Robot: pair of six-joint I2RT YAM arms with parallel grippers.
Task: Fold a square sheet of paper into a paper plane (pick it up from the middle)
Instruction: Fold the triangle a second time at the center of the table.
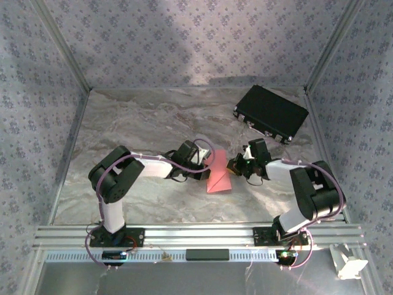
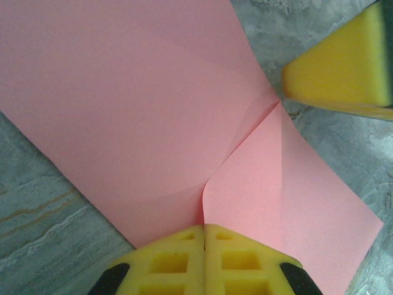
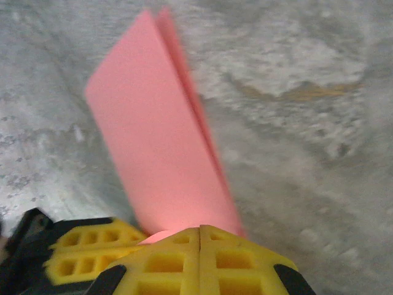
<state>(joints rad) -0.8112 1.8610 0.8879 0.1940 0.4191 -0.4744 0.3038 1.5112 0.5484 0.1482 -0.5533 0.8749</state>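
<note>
paper (image 1: 218,178): partly folded, at mid-table (image 1: 141,123) between both arms | left gripper (image 2: 204,228): I see jaws together, clamped on the paper's edge | right gripper (image 3: 199,230): jaws together, seemingly empty, just beside the paper's folded edge, though my view is blurred

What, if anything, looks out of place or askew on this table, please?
Nothing looks spilled or damaged. The pink sheet is bowed into a fold, pinched by the left gripper, with the right gripper beside it. The black case lies askew near the far right corner.
</note>
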